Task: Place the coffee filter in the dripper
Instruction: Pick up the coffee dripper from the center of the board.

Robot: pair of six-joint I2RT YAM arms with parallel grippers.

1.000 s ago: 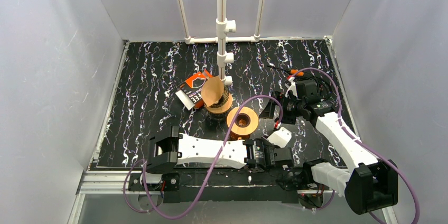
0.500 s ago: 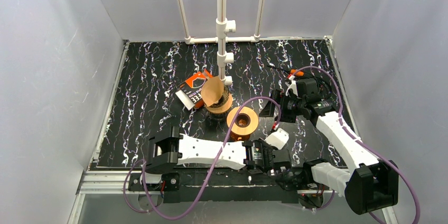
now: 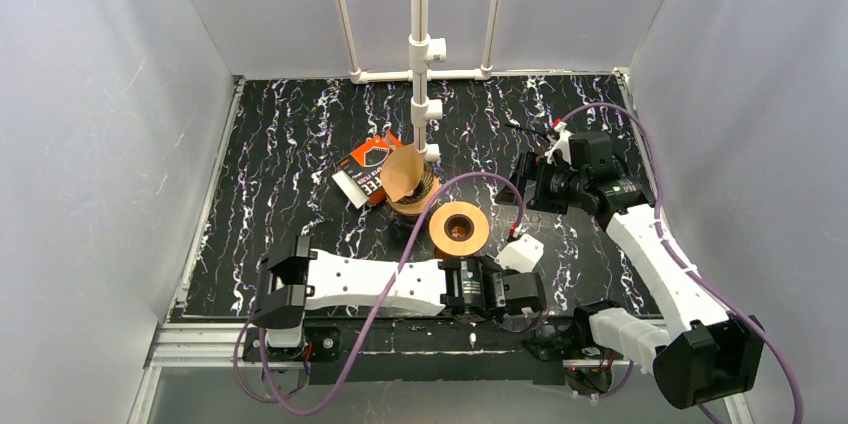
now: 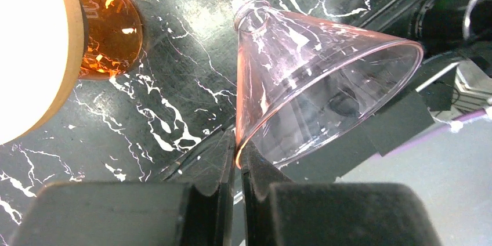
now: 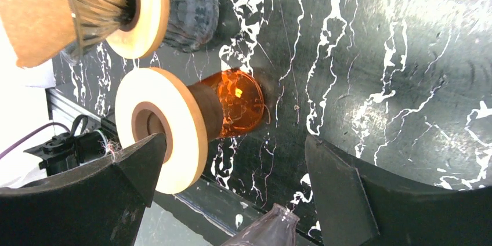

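**Left jaws shut on the dripper rim as the right arm draws back**

Left arm has risen a little, and its fingers, part open a second ago, now pinch tight. The right arm has pulled farther up the black, white-veined marble table (image 3: 290, 164). The left gripper (image 4: 237, 154) is clamped on the thin rim of the clear, pink-tinted cone dripper (image 4: 313, 83), which it holds up in the air near the table's front edge. The right gripper (image 5: 235, 147) has its fingers spread wide and holds nothing; it faces the amber glass carafe with a pale wooden collar (image 5: 168, 130). The brown paper coffee filter (image 3: 404, 172) stands apart from the held cone, in the top of the farther dark carafe (image 3: 418, 199).

By its look, the filter is light, limp and easily creased, so a gentle pinch on its free upper edge should suit it. The dripper looks hard, slick and breakable, and may pivot in a rim grip.
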